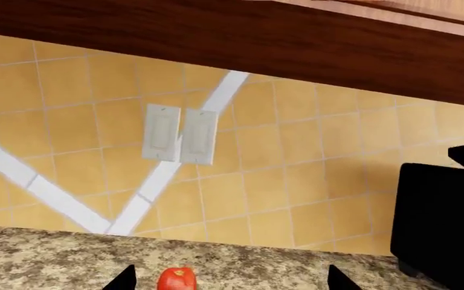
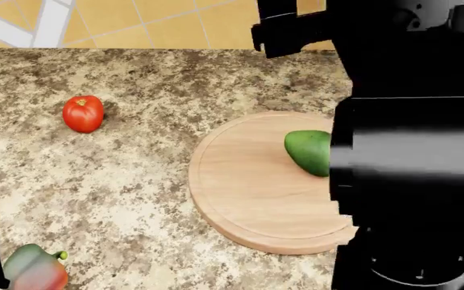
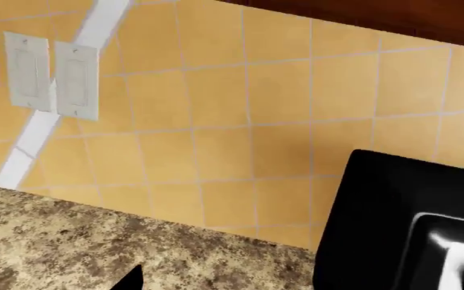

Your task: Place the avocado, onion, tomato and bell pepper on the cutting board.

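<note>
avocado point(image 2: 308, 151) on cutting board point(image 2: 248, 187), tomato point(image 1: 176, 280) on counter

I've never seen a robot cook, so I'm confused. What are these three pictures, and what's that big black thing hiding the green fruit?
It is a computer-made robot with two arms. One picture comes from a camera on its head, looking down at a speckled counter. The big black shape is the robot's right arm, very close to the camera. Behind it, an avocado lies on a round cutting board. A tomato sits apart on the counter, and a bell pepper near the picture's bottom corner. No onion shows. The other two pictures come from cameras near each hand, facing the tiled wall and its switches. Nothing can be seen held in either hand.
</note>
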Tool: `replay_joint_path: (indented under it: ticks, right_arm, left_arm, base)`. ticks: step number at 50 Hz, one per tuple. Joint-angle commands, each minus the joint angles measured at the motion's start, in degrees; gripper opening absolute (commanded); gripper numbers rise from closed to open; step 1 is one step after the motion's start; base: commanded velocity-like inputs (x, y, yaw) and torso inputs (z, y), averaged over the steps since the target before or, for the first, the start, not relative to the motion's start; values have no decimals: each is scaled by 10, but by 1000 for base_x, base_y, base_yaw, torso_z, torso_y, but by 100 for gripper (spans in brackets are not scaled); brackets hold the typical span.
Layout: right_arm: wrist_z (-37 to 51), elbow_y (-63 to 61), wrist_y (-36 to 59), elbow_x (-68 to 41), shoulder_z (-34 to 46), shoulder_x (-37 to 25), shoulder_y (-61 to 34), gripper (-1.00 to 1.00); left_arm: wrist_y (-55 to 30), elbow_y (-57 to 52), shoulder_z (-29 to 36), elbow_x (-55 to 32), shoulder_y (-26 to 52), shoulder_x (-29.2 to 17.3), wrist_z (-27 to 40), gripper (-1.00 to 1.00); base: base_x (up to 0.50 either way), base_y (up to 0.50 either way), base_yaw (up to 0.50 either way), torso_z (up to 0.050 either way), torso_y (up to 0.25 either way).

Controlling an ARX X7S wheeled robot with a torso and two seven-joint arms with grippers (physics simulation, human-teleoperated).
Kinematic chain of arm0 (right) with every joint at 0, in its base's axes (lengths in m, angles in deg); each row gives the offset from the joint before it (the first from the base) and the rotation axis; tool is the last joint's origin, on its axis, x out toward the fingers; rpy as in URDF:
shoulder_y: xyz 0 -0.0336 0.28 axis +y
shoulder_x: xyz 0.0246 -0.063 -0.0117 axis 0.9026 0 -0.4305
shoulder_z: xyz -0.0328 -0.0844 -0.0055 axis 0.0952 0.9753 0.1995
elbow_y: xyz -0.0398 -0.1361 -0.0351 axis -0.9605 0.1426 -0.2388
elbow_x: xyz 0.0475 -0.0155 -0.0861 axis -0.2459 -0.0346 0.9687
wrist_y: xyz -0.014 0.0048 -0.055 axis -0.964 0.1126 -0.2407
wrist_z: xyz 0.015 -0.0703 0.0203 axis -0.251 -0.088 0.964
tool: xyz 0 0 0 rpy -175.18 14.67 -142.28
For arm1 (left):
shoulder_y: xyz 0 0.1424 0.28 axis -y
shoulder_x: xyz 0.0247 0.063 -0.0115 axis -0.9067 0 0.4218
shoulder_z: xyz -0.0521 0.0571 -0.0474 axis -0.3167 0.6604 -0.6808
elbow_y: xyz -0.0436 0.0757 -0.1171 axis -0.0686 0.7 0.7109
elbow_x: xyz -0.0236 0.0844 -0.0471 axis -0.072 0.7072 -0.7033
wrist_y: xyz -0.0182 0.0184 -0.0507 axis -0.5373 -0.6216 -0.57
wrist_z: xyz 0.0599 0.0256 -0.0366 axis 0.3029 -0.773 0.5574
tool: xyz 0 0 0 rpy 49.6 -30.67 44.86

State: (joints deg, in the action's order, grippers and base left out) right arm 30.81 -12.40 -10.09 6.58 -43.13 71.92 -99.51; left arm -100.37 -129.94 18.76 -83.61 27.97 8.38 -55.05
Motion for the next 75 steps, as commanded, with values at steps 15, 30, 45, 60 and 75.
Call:
replay_joint_path:
  ticks: [15, 30, 45, 60, 75]
  right_arm:
    - [-137, -535, -19, 493, 93, 41, 538, 100]
    - [0, -542, -244, 172, -72, 45, 723, 100]
    - [29, -541, -238, 141, -66, 33, 745, 100]
    - [39, -546, -239, 133, -70, 30, 758, 100]
    - [23, -553, -246, 148, -77, 45, 772, 100]
  left_arm:
    - [-87, -55, -64, -390, -47, -201, 186, 100]
    - [296, -57, 410, -188, -23, -436, 285, 100]
    - [345, -33, 549, -137, 27, -447, 329, 100]
    - [257, 30, 527, -222, 129, -378, 286, 100]
    - [203, 125, 522, -264, 197, -322, 231, 100]
  base:
    - [0, 0, 0, 0, 0]
    - [0, 0, 0, 0, 0]
    - [0, 0, 0, 0, 0]
    - [0, 0, 0, 0, 0]
    - [0, 0, 0, 0, 0]
